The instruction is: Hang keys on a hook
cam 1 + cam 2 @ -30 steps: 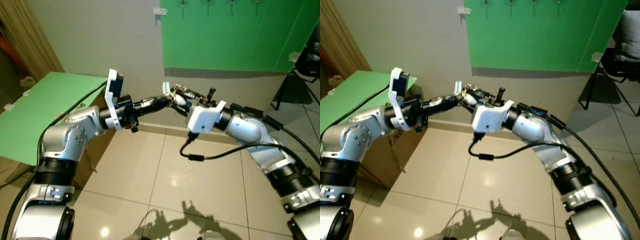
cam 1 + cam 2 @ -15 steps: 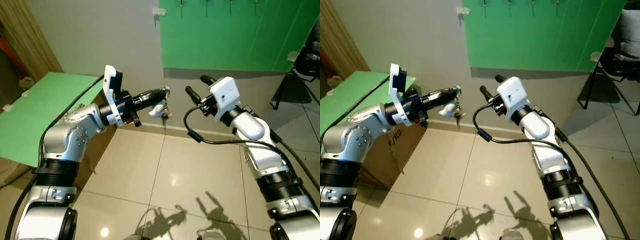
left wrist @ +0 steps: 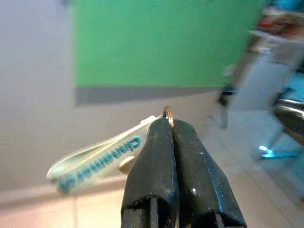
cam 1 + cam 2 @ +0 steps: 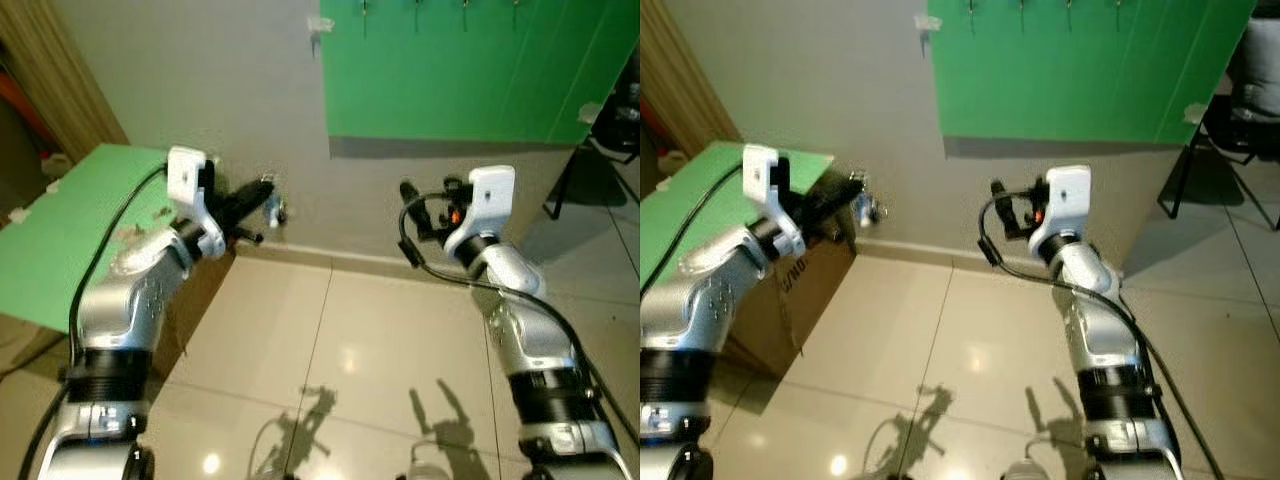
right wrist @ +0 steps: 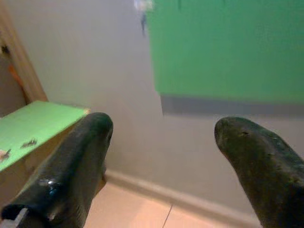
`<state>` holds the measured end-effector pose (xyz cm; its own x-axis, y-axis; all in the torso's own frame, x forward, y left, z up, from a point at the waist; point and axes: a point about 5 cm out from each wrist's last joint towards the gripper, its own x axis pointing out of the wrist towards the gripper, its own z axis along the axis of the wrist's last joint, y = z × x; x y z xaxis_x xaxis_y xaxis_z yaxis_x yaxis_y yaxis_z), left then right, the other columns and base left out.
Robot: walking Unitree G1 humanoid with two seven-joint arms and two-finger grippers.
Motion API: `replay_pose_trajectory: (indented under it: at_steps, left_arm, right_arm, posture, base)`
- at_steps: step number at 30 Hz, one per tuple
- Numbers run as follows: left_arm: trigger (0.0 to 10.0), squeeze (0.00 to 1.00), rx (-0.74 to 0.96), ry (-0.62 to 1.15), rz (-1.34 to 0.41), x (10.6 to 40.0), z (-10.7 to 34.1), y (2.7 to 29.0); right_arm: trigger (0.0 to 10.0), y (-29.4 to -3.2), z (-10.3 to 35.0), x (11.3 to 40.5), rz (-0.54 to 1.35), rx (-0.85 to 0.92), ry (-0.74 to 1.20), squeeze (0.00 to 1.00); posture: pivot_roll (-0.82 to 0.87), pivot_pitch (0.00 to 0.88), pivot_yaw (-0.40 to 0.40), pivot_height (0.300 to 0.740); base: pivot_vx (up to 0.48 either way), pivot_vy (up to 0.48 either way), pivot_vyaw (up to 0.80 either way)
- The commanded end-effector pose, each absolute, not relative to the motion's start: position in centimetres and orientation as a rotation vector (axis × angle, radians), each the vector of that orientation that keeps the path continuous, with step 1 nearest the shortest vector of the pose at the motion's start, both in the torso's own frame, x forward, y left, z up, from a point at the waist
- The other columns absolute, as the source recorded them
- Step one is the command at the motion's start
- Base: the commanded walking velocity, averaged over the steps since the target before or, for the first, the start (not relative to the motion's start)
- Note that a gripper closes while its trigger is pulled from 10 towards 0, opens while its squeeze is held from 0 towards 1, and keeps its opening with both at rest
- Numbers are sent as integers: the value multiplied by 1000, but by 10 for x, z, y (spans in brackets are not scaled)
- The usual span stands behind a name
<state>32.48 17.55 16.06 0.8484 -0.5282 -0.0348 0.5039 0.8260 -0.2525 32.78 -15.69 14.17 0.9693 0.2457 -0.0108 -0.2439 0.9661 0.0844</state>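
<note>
Clamped tight, the left gripper (image 3: 172,127) pinches the small brass ring of the keys (image 4: 272,208), its two black fingers (image 3: 154,166) pressed flat together. A pale tag with teal lettering (image 3: 95,160) dangles from the ring beside the fingertips. Seen from the head, the left arm (image 4: 140,280) reaches forward over the corner of a green table (image 4: 70,225), holding the keys up in front of the grey wall (image 4: 210,90), well below and to the left of the hooks (image 4: 415,12).

Those hooks sit in a row along the top edge of a green board (image 4: 470,75) mounted on the wall; the keys hang from none of them.

Across the scene, the right gripper (image 4: 427,205) is raised at about the same height, well apart from the left one, its fingers (image 5: 76,161) spread wide with nothing between them. A black cable (image 4: 440,270) loops over the right arm (image 4: 520,310).

Glossy beige floor tiles (image 4: 360,370) below carry the arms' shadows. A cardboard box (image 4: 790,300) stands under the table, and a dark chair (image 4: 1225,140) sits at the far right.
</note>
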Motion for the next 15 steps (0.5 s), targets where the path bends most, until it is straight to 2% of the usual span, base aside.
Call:
replay_pose_trajectory:
  at_steps: [1,5,6,7,8,15]
  left_arm:
    - [0,0,-230,91,-458,320,160,181]
    - [0,0,-188,121,-286,304,139,183]
    - [0,0,-133,115,-256,297,133,178]
    - [0,0,-133,115,-256,297,133,178]
    - [0,0,-135,113,-287,294,132,171]
    - [0,0,-83,81,-325,289,135,153]
  right_arm:
    - [10000,-154,145,325,230,126,18,1000]
    - [10000,-154,135,319,196,195,53,1000]
    - [10000,-153,131,317,186,211,63,945]
    - [10000,-153,131,317,186,211,63,945]
    - [10000,-152,130,316,184,204,64,0]
    - [10000,-152,126,314,159,178,65,0]
  posture:
    - [-239,5,141,740]
    - [-225,0,141,740]
    - [-222,0,141,740]
    - [-222,0,141,740]
    - [-218,0,140,740]
    - [-224,0,144,740]
  base:
    - [0,0,0]
    - [0,0,0]
    - [0,0,0]
    - [0,0,0]
    - [0,0,0]
    - [0,0,0]
